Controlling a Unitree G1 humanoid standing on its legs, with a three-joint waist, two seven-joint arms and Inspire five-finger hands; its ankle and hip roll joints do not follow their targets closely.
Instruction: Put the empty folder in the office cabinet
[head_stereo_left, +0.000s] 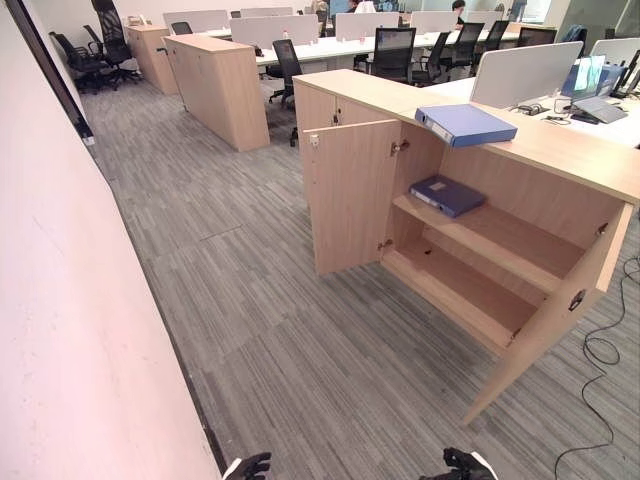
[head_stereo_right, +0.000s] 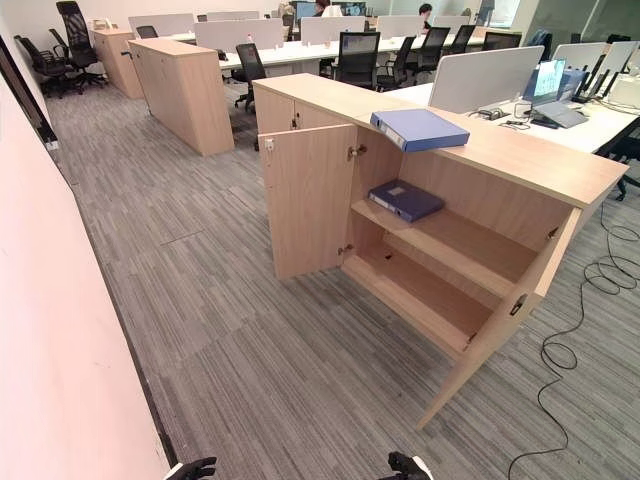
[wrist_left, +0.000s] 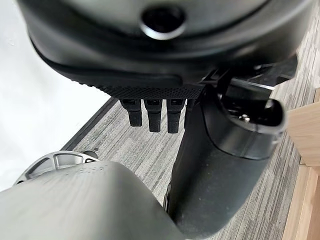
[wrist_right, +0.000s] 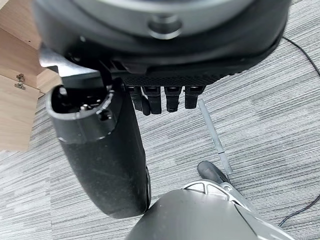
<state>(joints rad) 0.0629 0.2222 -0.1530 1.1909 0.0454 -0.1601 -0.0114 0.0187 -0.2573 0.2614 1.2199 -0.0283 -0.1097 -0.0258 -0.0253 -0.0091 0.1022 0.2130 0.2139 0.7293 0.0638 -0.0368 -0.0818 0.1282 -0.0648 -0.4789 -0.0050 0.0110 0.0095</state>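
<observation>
Left eye view: folder atop open cabinet; both hands relaxed, empty.

Both hands are chunky matte-black plastic: the left hand has a stippled palm edge and a round recessed hole, maybe a screw socket; the right hand matches it.

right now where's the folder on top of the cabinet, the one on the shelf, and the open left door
folder on top (head_stereo_left: 466, 124), left eye view, middle of its blue cover
folder on the shelf (head_stereo_left: 447, 195), left eye view, middle of its cover
left door (head_stereo_left: 350, 195), left eye view, middle of its inner face
</observation>
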